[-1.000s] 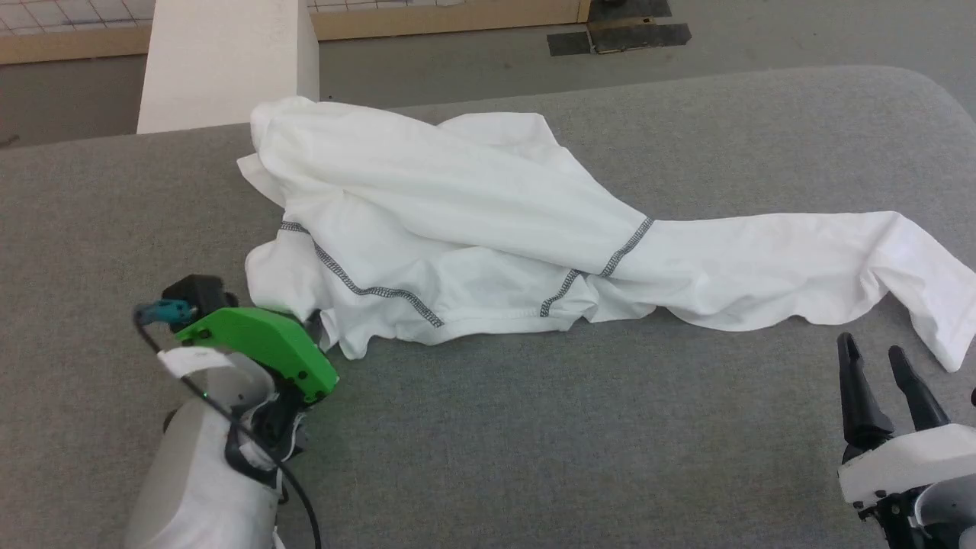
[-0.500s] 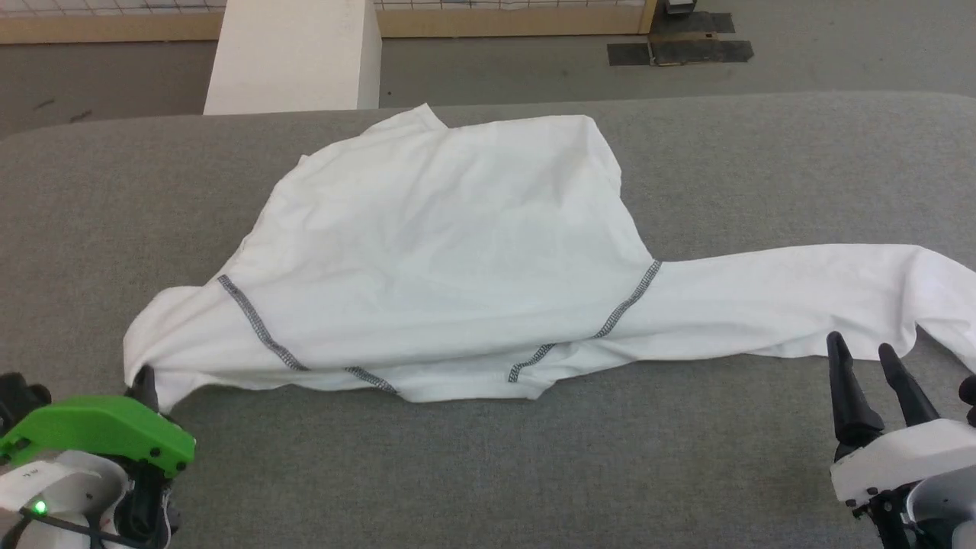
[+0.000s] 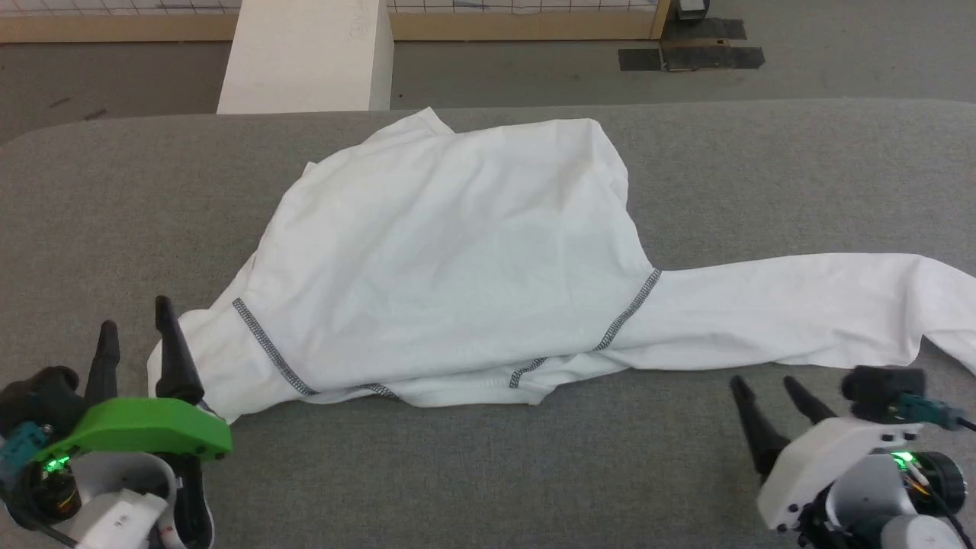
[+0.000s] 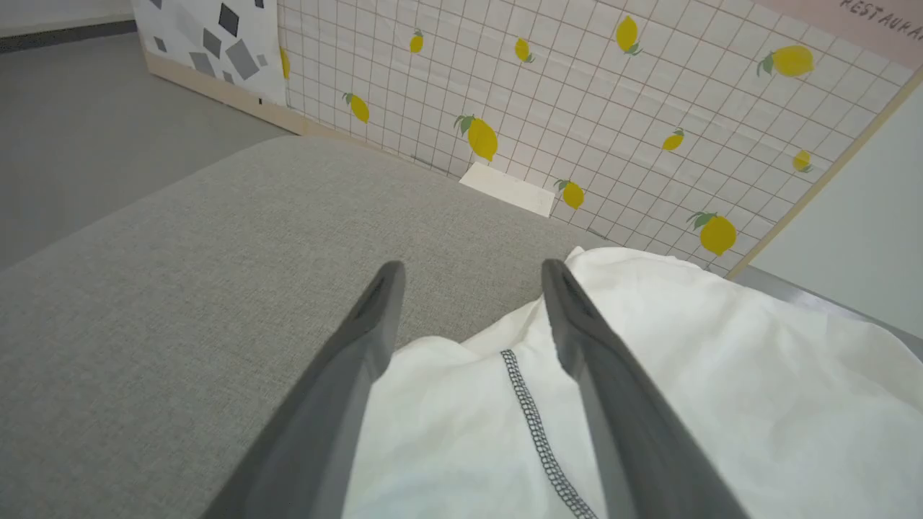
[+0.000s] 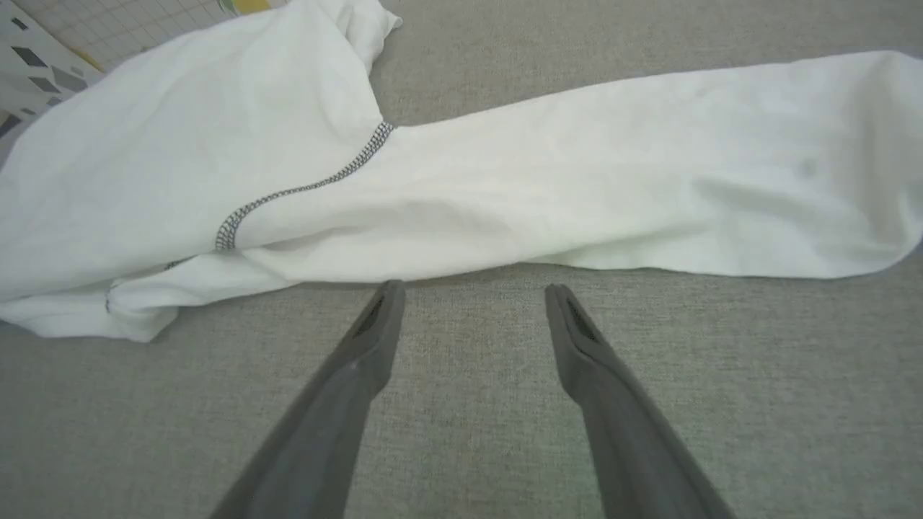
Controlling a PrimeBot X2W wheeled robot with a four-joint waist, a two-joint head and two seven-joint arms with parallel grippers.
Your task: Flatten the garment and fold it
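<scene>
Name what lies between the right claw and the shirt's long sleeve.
A bare strip of grey surface; the right wrist view shows the right claw short of the sleeve.

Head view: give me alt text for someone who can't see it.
A white long-sleeved shirt lies partly spread on a grey table, one sleeve stretched right. The left gripper is open at its near left edge, the right gripper open just short of the sleeve. A white box stands beyond.

Grey fabric-covered worktop (image 3: 473, 473), far corners rounded; rigid white rectangular box (image 3: 305, 65) just beyond its far edge, left of middle; grey floor (image 3: 839, 61) behind, dark patches (image 3: 690, 55) far right; wooden skirting (image 3: 518, 27), white tiled wall with lemon prints (image 4: 577, 108)
</scene>
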